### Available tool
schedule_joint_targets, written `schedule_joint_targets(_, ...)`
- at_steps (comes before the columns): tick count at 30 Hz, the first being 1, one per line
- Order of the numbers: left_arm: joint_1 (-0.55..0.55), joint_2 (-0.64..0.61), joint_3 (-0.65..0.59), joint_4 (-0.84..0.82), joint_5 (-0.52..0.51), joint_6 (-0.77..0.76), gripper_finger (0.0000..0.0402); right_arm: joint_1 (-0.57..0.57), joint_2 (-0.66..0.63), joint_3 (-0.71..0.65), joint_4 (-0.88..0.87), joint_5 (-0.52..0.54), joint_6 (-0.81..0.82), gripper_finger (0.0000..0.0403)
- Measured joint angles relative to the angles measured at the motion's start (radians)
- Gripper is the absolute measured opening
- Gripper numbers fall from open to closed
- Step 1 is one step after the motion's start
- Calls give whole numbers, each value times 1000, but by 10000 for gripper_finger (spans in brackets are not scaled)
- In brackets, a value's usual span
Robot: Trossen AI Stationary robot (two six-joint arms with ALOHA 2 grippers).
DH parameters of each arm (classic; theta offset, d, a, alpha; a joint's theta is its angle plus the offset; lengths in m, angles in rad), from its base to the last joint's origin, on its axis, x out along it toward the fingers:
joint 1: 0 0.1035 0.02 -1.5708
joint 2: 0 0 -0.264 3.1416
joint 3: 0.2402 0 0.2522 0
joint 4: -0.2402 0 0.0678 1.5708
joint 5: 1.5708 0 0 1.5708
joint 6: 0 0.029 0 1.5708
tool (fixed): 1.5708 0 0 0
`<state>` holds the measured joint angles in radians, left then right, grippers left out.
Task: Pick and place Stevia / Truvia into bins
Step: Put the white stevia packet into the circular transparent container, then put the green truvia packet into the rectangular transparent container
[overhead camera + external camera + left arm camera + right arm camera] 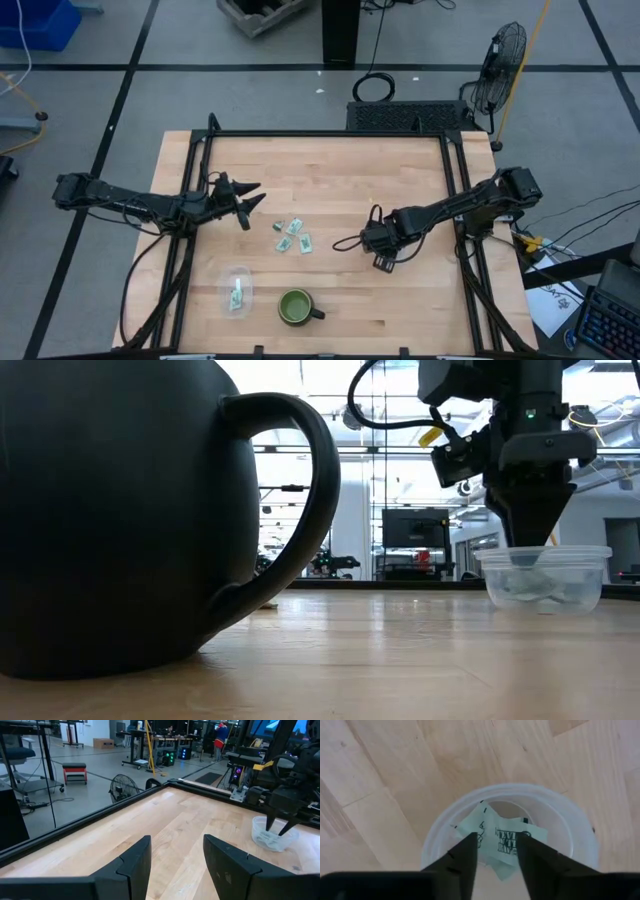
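On the wooden desk we counted four loose packets — both cups partly filled; right hand open over one, empty; left hand open too.

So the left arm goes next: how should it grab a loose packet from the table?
The loose packets lie flat on the table, right of the open left gripper. Probably come straight down and pinch across a packet's short width; lying flat, none offers an edge to grip from the side.
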<state>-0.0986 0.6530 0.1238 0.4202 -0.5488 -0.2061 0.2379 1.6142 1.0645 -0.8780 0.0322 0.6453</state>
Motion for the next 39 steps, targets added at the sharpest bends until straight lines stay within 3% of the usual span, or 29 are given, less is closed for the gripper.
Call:
schedule_joint_targets(6, 0, 0, 0, 0, 0, 0, 184, 0, -15, 0, 5, -7, -65, 189)
schedule_joint_targets(11, 0, 0, 0, 0, 0, 3, 184, 0, -129, 0, 58, 69, -147, 192)
schedule_joint_targets(15, 0, 0, 0, 1, -10, 191, 184, 3, -310, -32, 199, 154, -276, 181)
schedule_joint_targets(23, 0, 0, 0, 0, -1, 268, 184, 3, -754, -345, 633, 69, -463, 169)
schedule_joint_targets(26, 0, 0, 0, 0, -1, 252, 184, -8, -890, -454, 697, 70, -526, 169)
schedule_joint_targets(39, 0, 0, 0, 49, 21, 223, 184, -49, -1323, -829, 877, 71, -533, 167)
